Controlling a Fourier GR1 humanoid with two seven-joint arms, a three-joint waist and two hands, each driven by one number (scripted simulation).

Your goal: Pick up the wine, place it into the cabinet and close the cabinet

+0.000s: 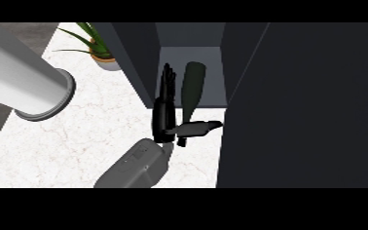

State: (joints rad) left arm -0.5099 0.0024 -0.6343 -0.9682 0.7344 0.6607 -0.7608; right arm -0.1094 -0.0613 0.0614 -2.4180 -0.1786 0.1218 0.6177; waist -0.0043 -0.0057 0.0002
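The wine bottle point(193, 85) is dark green and sits inside the open dark cabinet point(140, 63), its narrow end pointing toward me. My left hand point(164, 112) is just to the bottle's left, with straight fingers lying along its side. The thumb point(200, 127) sticks out to the right, across the bottle's narrow end. I cannot tell whether the hand touches the bottle. The hand is open. The cabinet door point(295, 107) stands open as a large dark panel on the right. My right hand does not show.
A large grey cylinder point(32, 85) reaches in from the upper left over the white marble counter point(86, 126). A potted green plant point(101, 53) stands next to the cabinet's left wall.
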